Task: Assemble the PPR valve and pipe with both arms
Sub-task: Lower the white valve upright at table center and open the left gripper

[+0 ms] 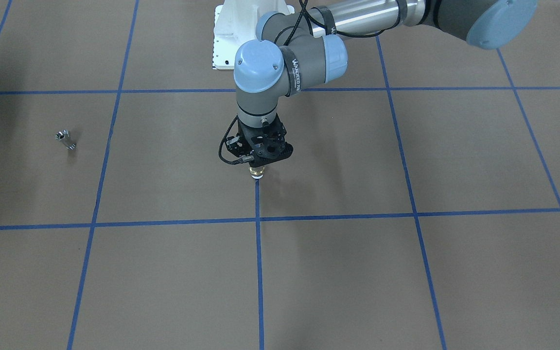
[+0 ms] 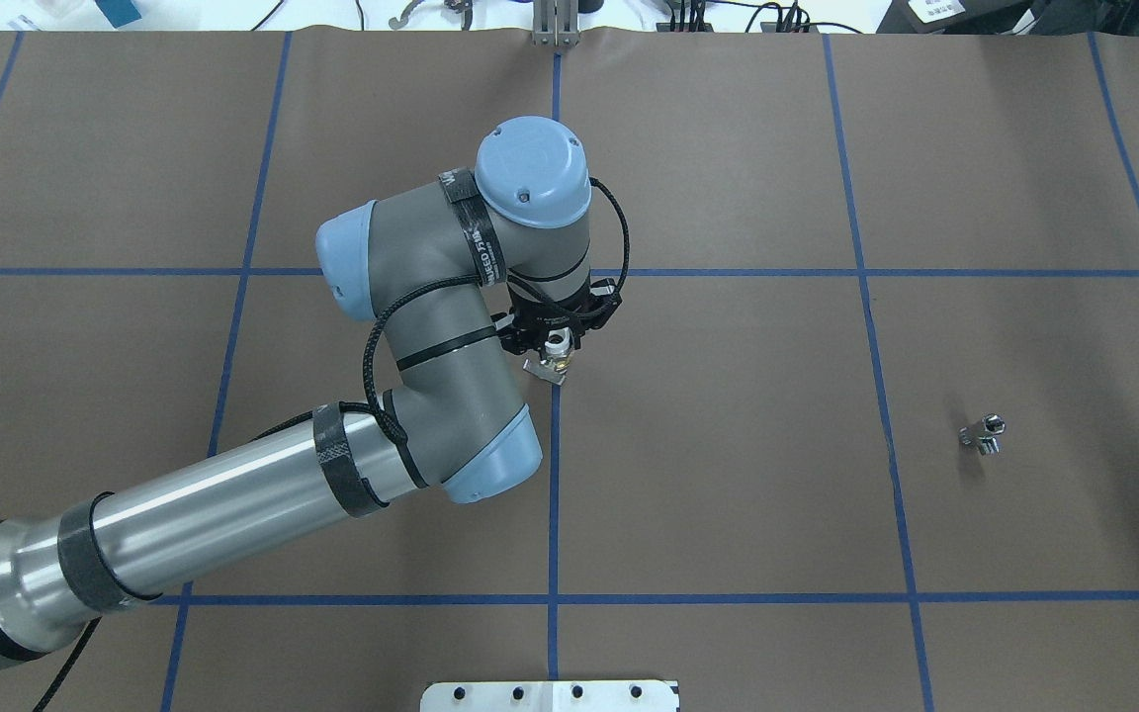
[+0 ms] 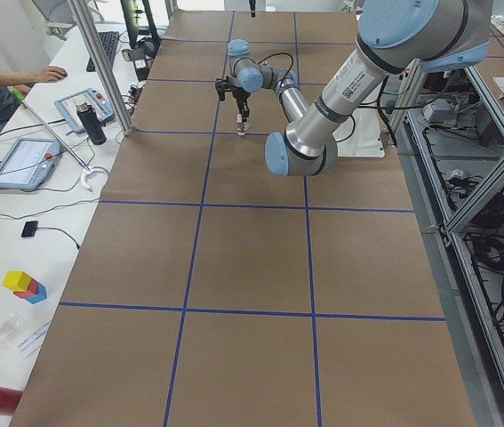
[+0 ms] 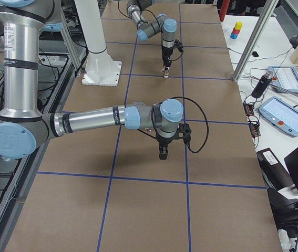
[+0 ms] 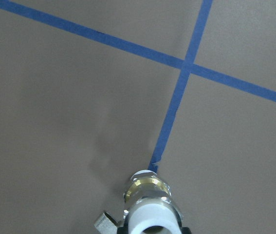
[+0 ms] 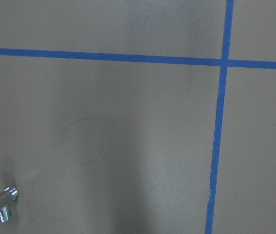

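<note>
Now my left gripper (image 1: 258, 164) clenches the PPR valve (image 1: 256, 173) at the middle of the bench (image 1: 358, 272). The pipe (image 1: 64, 139) lies toward its right end. My right gripper (image 4: 163, 152) grips nothing.

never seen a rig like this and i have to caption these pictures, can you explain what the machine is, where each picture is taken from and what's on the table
It is a robot with a left arm and a right arm at a table. Two pictures look down from fixed cameras, one facing the robot, one from behind it; two look along the table from its ends; two come from cameras on the wrists. The left gripper is closed on the PPR valve, a white and brass fitting, pointing it down at the table. The pipe, a small silver piece, lies loose on the table. The right gripper hangs above the table; whether it is open I cannot tell.
</note>
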